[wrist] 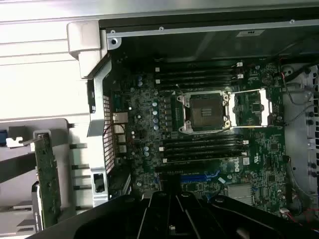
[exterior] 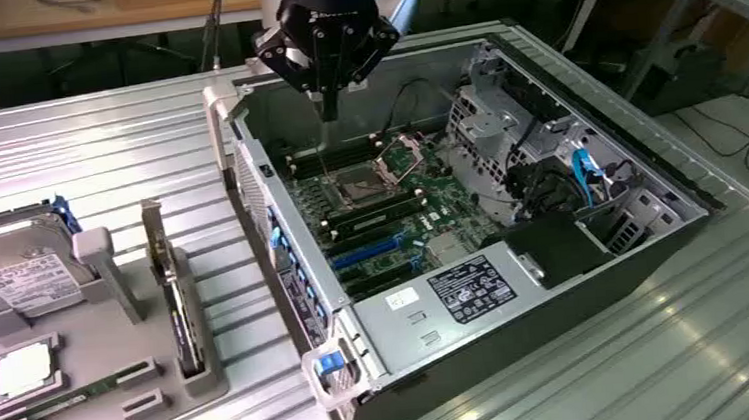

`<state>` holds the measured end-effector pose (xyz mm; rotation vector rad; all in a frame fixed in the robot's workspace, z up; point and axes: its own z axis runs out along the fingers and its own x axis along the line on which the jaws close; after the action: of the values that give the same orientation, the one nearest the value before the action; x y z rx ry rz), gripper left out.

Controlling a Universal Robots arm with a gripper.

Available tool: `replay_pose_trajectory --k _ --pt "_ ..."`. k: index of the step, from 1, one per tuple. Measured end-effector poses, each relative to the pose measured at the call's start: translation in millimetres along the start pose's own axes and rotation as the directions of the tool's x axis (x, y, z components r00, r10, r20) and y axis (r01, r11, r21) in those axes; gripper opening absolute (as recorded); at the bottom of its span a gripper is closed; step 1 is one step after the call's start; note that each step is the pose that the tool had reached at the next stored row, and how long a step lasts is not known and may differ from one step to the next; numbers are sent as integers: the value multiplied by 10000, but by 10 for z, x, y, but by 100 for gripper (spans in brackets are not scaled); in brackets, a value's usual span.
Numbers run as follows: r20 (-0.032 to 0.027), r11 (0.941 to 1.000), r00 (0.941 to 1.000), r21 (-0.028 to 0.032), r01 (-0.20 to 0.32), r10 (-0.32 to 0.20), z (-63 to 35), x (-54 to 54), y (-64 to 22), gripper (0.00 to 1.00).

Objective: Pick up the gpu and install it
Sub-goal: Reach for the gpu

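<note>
In the exterior view the claw [exterior: 328,111] hangs over the open computer case [exterior: 639,164], fingers clenched together on nothing; the gpu [exterior: 177,306] stands on edge in a grey holder [exterior: 207,379] on the tabletop [exterior: 102,151], well apart from the claw; the wrist view adds the motherboard [wrist: 144,144], its bare CPU socket [wrist: 206,112], and the gpu's green face just outside the case wall.

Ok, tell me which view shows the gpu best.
The exterior view: the gpu shows full length, standing on edge in the gray holder. The wrist view catches part of its board face and metal bracket.
</note>
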<state>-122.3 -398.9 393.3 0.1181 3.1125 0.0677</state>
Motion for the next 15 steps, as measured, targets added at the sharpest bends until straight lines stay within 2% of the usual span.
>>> replay_pose_trajectory --k 3,15 --pt "0 10000 10000 0 0 0 -3 129 -10 11" --pt "0 10000 10000 0 1 -1 -10 358 -30 11"
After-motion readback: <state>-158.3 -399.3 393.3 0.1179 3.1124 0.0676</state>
